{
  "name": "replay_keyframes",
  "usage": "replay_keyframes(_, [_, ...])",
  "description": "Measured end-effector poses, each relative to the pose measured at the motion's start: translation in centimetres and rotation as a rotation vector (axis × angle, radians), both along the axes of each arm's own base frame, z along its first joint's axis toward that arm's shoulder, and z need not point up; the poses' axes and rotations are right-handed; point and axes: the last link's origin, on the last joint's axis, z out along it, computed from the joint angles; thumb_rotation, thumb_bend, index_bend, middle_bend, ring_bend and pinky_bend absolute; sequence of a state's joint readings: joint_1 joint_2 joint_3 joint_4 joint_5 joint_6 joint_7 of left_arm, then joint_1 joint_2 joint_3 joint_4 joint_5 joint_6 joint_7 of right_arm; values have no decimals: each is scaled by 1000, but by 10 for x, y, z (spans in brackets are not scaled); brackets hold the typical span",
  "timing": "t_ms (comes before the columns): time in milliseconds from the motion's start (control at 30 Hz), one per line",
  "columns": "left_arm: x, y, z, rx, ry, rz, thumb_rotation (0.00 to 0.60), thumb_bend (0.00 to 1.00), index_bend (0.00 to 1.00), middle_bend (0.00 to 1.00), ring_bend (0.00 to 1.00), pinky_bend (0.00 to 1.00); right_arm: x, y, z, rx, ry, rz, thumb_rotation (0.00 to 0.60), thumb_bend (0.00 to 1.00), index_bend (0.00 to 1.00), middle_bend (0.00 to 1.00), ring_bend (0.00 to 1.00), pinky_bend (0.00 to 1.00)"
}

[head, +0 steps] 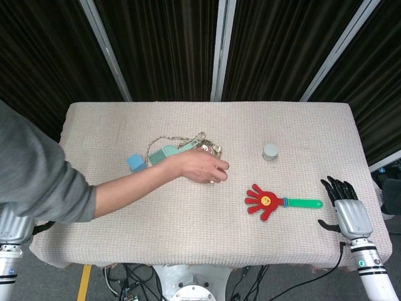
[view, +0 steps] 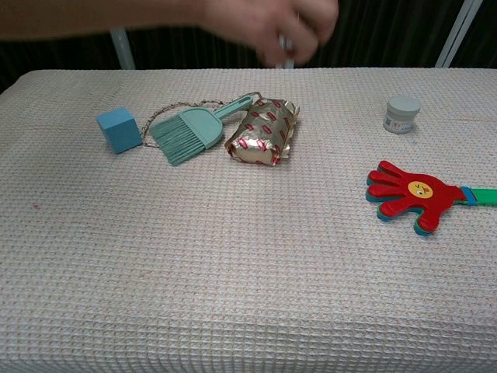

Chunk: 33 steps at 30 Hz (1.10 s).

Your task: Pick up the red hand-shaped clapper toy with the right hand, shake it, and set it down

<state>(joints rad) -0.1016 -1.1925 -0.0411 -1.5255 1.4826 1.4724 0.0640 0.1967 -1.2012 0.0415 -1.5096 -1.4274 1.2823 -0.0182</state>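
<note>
The red hand-shaped clapper (head: pixel 263 202) lies flat on the cloth at the right front, its green handle (head: pixel 305 203) pointing right. The chest view shows the clapper (view: pixel 411 194) at the right edge, with blue layers under the red palm. My right hand (head: pixel 343 204) hovers at the table's right edge, just right of the handle's end and apart from it. Its dark fingers (head: pixel 337 188) are spread, point toward the far side and hold nothing. My left hand is out of the chest view; only part of the hand shows at the bottom left of the head view.
A person's arm (head: pixel 125 188) reaches in from the left, hand (head: pixel 203 166) over the table's middle. Beneath it lie a blue cube (view: pixel 119 130), a teal brush (view: pixel 186 134) and a foil wrapper (view: pixel 264 136). A small white jar (view: pixel 402 114) stands behind the clapper.
</note>
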Motion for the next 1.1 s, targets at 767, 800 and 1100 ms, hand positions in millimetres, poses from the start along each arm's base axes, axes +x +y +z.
replay_keyframes(767, [-4,-3,-1,-7,-12,12,600,198,58,77,14,98,14,-28,-35,133,26,24,600,76,33,0,0,0])
replay_keyframes(800, [-5,-4,0,-6,-11,12,600,198,58,77,14,98,15,-32,-40,143,28,24,600,81,59,0,0,0])
replay_keyframes(1100, [-8,-3,3,-4,-13,23,600,198,58,77,14,99,26,-48,-69,185,-2,35,600,124,258,0,0,0])
